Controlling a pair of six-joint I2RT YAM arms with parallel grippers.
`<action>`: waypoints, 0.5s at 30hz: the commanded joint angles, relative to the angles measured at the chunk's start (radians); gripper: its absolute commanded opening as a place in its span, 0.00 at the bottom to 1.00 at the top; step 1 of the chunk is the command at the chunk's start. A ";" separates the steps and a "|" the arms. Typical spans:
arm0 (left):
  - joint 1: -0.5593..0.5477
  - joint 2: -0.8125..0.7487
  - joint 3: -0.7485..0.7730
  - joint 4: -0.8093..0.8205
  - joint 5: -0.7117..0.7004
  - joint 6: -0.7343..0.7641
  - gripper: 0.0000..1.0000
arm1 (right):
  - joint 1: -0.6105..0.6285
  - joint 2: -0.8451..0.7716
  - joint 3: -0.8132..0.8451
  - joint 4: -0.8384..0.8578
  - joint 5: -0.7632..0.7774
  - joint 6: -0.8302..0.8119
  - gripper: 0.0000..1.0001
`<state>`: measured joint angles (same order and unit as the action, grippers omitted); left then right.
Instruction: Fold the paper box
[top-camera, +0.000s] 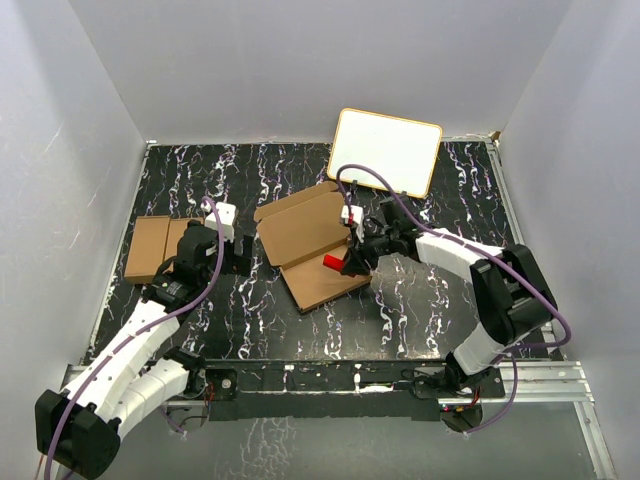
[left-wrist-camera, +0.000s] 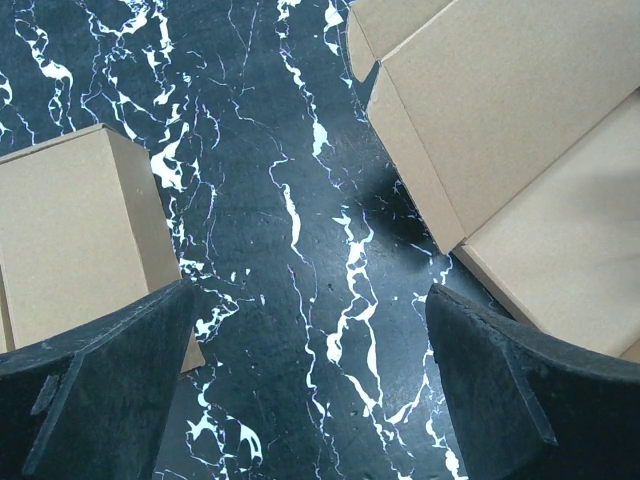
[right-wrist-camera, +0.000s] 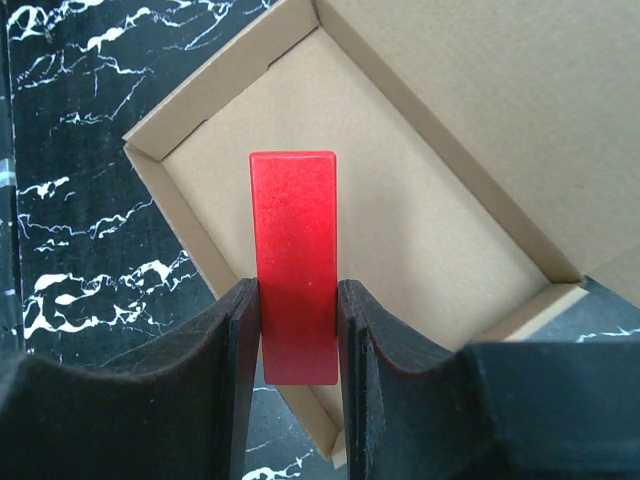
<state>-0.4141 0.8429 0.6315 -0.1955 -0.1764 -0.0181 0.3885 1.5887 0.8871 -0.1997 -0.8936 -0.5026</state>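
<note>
The paper box (top-camera: 300, 232) lies open in the middle of the table, its shallow tray half toward the near edge and its lid flat behind. In the right wrist view the tray (right-wrist-camera: 430, 230) has raised side walls. My right gripper (top-camera: 347, 262) hangs over the tray's right edge, shut on a red block (right-wrist-camera: 293, 240) that stands between its fingers (right-wrist-camera: 297, 292). The block (top-camera: 333, 262) shows red above the tray in the top view. My left gripper (top-camera: 233, 256) is open over bare table (left-wrist-camera: 310, 300), just left of the box (left-wrist-camera: 520, 130) and not touching it.
Flat brown cartons (top-camera: 160, 245) lie at the table's left edge, close to the left finger (left-wrist-camera: 70, 240). A white board with a yellow rim (top-camera: 385, 150) leans at the back right. The table is black marble-patterned, with grey walls around it.
</note>
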 joint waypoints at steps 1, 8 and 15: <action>0.004 -0.001 0.020 -0.001 -0.012 0.008 0.97 | 0.035 0.027 0.029 0.055 0.046 -0.025 0.08; 0.005 0.006 0.020 -0.001 -0.011 0.010 0.97 | 0.058 0.046 0.041 0.056 0.079 -0.009 0.08; 0.005 0.011 0.020 0.001 -0.009 0.009 0.97 | 0.070 0.049 0.041 0.067 0.093 0.001 0.08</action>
<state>-0.4141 0.8547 0.6315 -0.1951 -0.1761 -0.0181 0.4488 1.6371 0.8879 -0.1989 -0.7979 -0.4988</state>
